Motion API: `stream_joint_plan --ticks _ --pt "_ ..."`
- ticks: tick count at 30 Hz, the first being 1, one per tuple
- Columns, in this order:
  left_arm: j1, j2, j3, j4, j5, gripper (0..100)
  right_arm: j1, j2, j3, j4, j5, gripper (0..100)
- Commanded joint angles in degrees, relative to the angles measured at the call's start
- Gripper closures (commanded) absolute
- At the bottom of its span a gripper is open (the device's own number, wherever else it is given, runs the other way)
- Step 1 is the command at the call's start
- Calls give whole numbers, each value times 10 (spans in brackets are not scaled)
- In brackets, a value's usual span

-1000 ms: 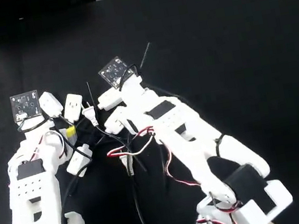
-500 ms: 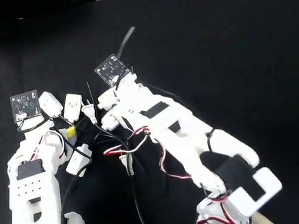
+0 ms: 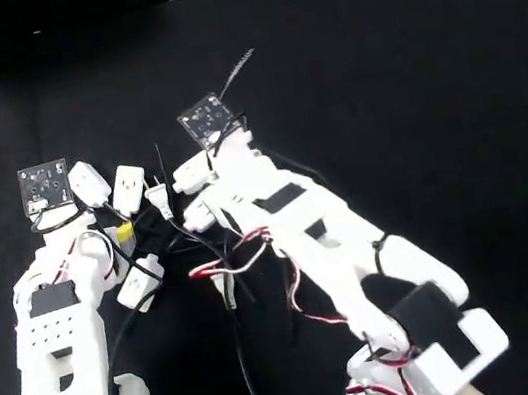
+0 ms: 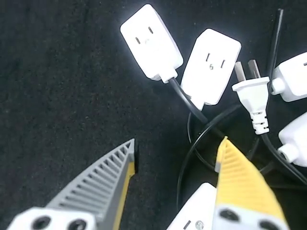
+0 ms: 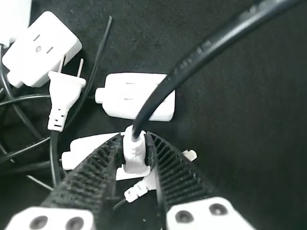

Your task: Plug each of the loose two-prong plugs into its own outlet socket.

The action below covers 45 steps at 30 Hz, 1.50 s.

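The right gripper [image 5: 133,139] pinches a white plug [image 5: 134,155] tight, just behind a white socket [image 5: 136,96]. The left gripper [image 4: 177,143] is wide open over the black desk [image 4: 57,86], near two sockets [image 4: 151,43] and a loose plug [image 4: 252,96].

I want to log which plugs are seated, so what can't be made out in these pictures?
- Right wrist view: the prongs of the held plug are hidden inside the right gripper.
- Left wrist view: the nearest socket is cut off by the frame edge and partly covered by the left gripper.
- Left wrist view: the edge socket is cut off, so its slots are out of frame.
- High view: the right arm covers the cables beneath it.
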Motion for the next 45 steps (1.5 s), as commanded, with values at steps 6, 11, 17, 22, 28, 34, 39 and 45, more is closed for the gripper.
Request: stream_joint_plan --ticks 6,11,17,22,28,34,39,45 --pt "-5 -12 -1 -11 4 733 -5 -78 7 -8 -47 987" --pt "-5 -12 -1 -11 4 733 -5 -87 23 -20 -53 987" --pt "-5 -12 -1 -11 4 733 -5 -51 61 -98 -50 987" --pt "-6 -12 -1 -11 4 733 -4 -42 70 -98 -50 987" --pt "-6 -12 -1 -11 4 733 -5 -40 79 -101 -51 987" --pt "-6 -12 -1 -11 5 733 -5 -38 80 -121 -51 987" --pt "-6 -12 -1 -11 5 733 -4 12 67 -136 -49 987" --pt "-6 -12 -1 -11 5 733 -5 4 82 -135 -31 987"
